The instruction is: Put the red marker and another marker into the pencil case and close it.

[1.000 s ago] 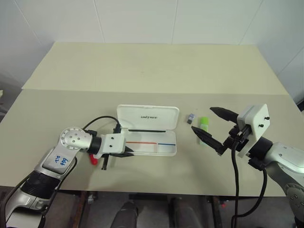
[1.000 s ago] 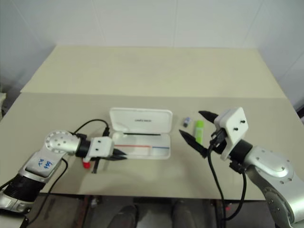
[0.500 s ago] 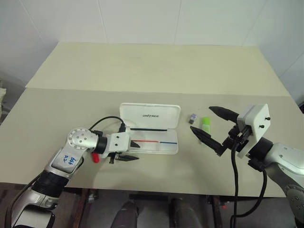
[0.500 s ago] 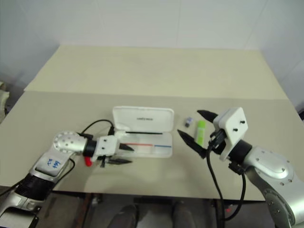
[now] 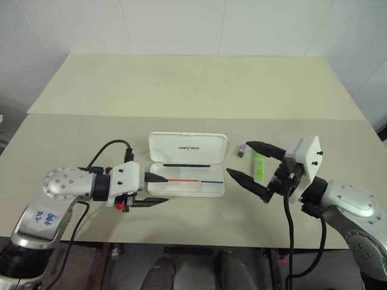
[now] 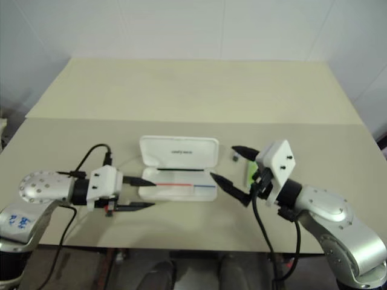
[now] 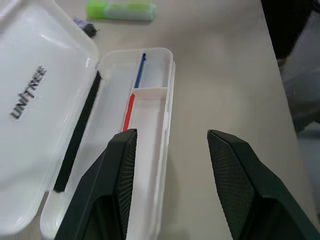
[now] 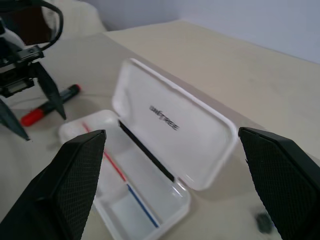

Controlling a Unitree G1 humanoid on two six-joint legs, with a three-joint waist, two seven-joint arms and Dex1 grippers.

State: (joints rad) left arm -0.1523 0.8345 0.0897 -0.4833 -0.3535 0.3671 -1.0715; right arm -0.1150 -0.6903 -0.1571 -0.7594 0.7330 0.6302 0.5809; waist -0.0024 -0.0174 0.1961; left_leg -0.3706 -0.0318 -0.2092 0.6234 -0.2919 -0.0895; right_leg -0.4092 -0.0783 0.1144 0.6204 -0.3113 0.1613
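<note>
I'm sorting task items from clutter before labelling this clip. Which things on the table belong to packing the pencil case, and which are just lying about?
Belongs to the job:
- pencil case, lying open
- red marker, on the table beside the case
- green marker, on the table beyond the case

Just lying about:
- small grey object, near the green marker

One pencil case (image 5: 187,164) lying open, one red marker (image 8: 47,105), one green marker (image 5: 259,167), one small grey object (image 5: 242,150), two grippers (image 5: 152,190) (image 5: 251,163) showing.
</note>
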